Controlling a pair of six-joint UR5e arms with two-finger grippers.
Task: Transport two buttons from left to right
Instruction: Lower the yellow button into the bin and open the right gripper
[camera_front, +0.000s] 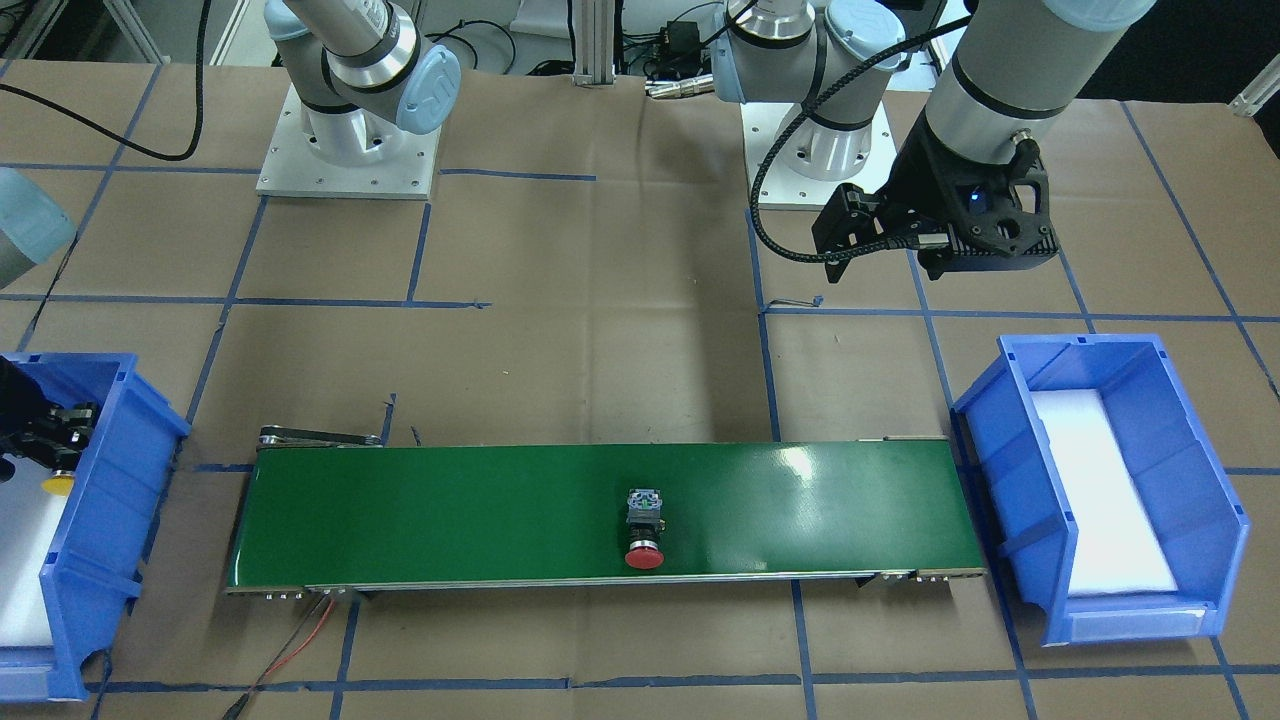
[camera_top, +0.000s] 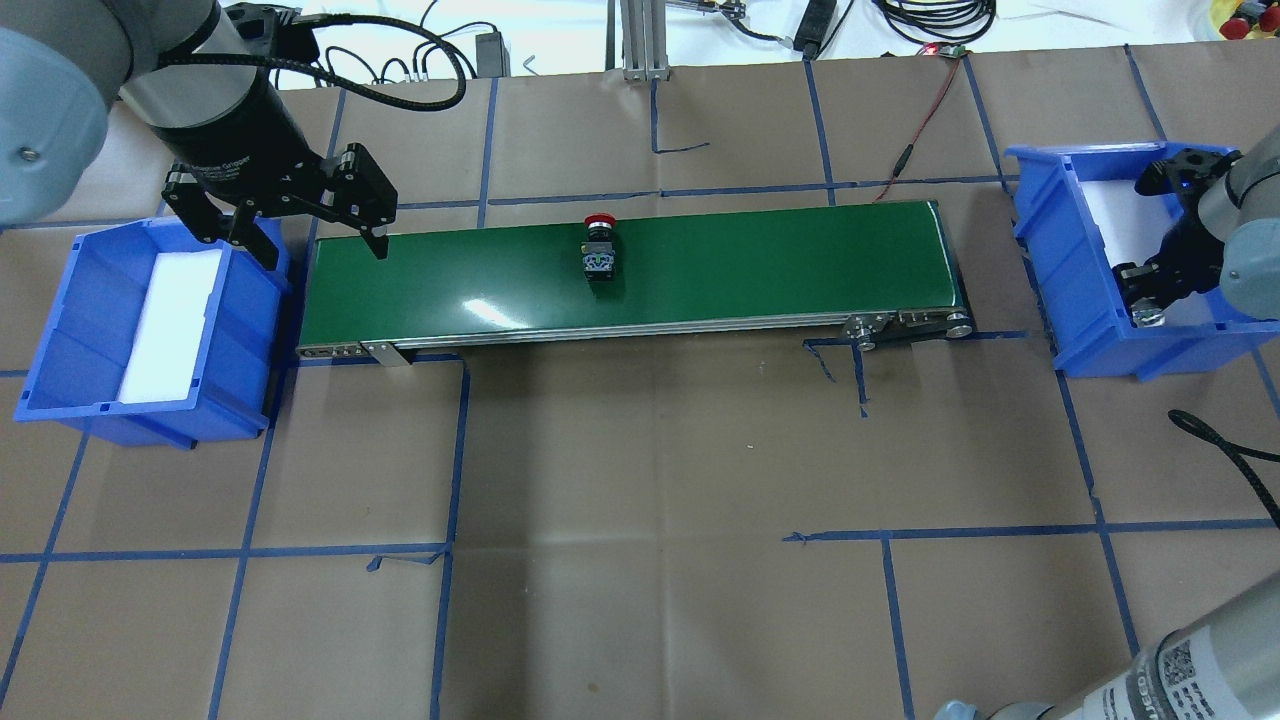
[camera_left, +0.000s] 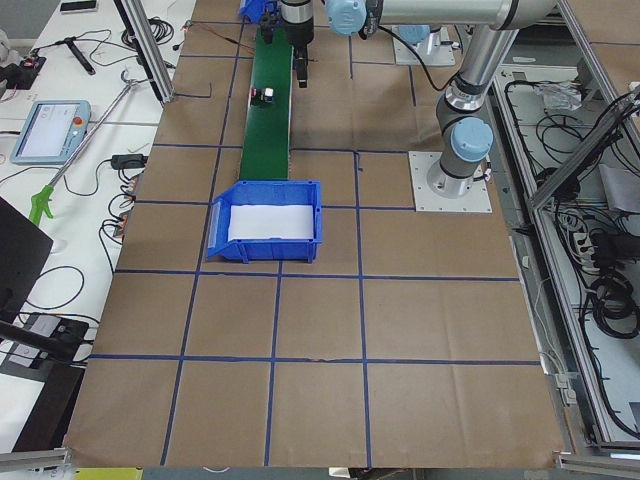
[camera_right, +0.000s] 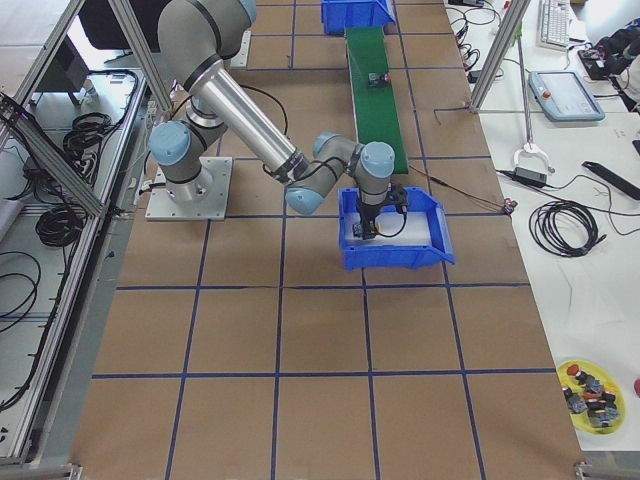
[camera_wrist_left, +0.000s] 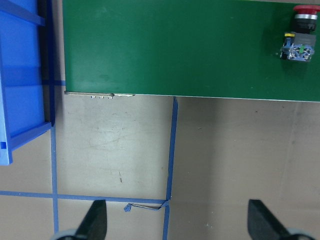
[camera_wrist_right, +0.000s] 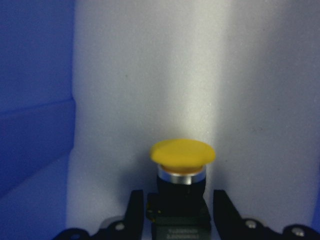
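The red button (camera_front: 645, 540) lies on its side at the middle of the green conveyor belt (camera_front: 450, 510); it also shows in the overhead view (camera_top: 598, 250) and at the top right of the left wrist view (camera_wrist_left: 301, 35). My left gripper (camera_top: 325, 255) is open and empty, above the belt's left end. My right gripper (camera_top: 1140, 298) is inside the right blue bin (camera_top: 1060, 250), opening around the black body of the yellow button (camera_wrist_right: 182, 152). The button's cap points away from the wrist over the white foam liner. The yellow cap shows under the gripper in the front view (camera_front: 57, 485).
The left blue bin (camera_top: 90, 330), with a white foam liner, stands just off the belt's left end. A red and black cable (camera_top: 915, 140) runs to the belt's far right end. Brown paper with blue tape lines covers the table.
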